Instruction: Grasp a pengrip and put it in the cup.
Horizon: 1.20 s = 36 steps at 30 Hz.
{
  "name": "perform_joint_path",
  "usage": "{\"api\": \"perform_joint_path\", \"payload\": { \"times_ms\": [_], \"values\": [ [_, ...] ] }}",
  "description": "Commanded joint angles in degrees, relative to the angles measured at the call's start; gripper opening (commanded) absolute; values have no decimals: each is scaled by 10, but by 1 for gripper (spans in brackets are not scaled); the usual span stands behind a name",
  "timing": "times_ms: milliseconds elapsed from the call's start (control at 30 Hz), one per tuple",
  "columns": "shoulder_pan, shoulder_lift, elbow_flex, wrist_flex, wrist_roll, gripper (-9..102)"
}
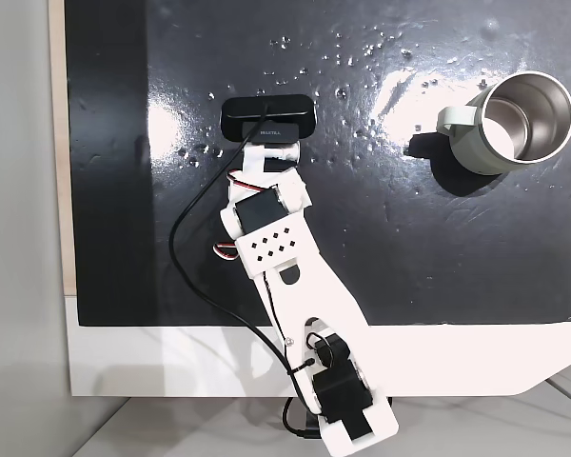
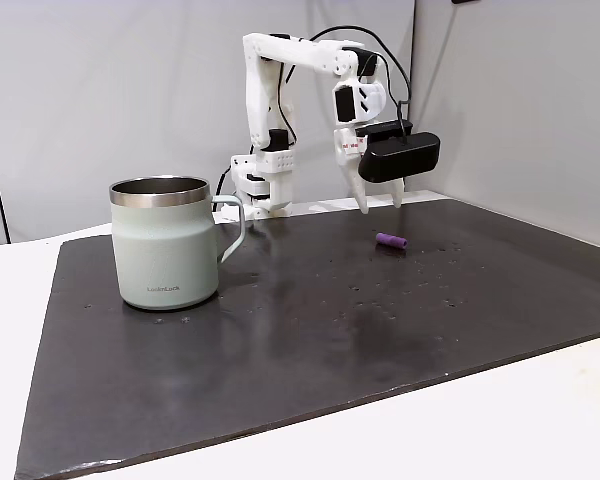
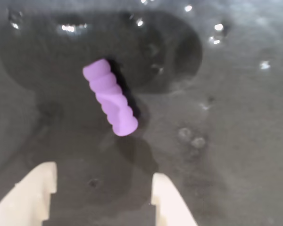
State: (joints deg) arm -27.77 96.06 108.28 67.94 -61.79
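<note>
The pengrip (image 3: 110, 96) lies flat on the black mat (image 2: 310, 330), in the side fixed view (image 2: 390, 241) toward the mat's far right part, well apart from the cup (image 2: 167, 243). In the wrist view it lies just ahead of the gripper (image 3: 101, 195), whose white fingers (image 3: 167, 197) stand wide apart with nothing between them. In the side view the gripper (image 2: 379, 205) hangs above the mat, near its far edge. The cup stands upright near the mat's left edge, handle toward the arm (image 2: 280, 110).
</note>
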Motion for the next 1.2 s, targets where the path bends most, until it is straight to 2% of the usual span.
{"api": "perform_joint_path", "payload": {
  "times_ms": [0,200,667,800,1000,1167],
  "values": [
    [-10,-18,-38,-19,-16,26],
    [-11,-66,-47,-44,-38,26],
    [-4,-192,-145,-37,-74,27],
    [-3,-219,-174,-33,-79,25],
    [0,-237,-190,-33,-80,13],
    [7,-237,-187,-33,-80,9]
  ]
}}
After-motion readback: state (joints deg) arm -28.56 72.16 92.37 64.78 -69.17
